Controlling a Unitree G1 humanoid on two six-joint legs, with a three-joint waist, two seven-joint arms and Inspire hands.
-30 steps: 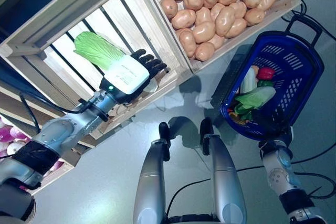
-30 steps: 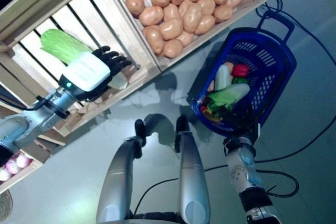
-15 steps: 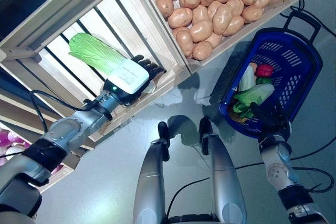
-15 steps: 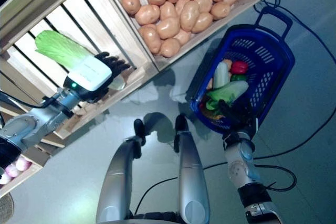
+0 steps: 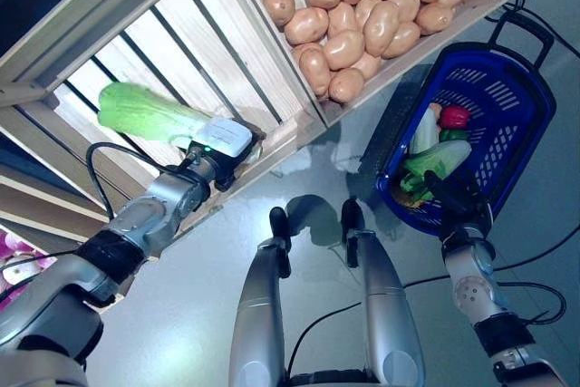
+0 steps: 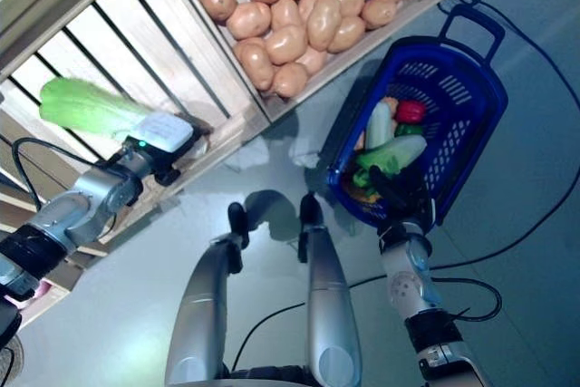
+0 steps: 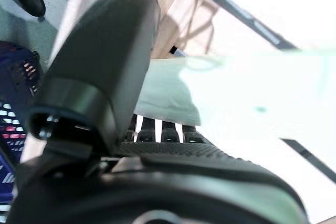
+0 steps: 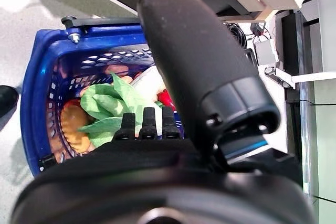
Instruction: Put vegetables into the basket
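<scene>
Left hand reaching for a cabbage in the slatted crate, right hand open over the basket.

The left hand (image 5: 220,142) lies at the pale stem end of the napa cabbage (image 5: 145,113), which rests on the slats of the wooden crate (image 5: 227,47); its wrist view shows the thumb over the pale stalk and the fingers (image 7: 163,129) beneath it, so the hand is open around the stem, probably the firmest part to lift by. The right hand (image 5: 450,207) is open over the near end of the blue basket (image 5: 517,106), which stands on the floor (already loaded with greens, a red vegetable and more) and within reach. Potatoes (image 5: 358,6) fill the neighbouring crate.
</scene>
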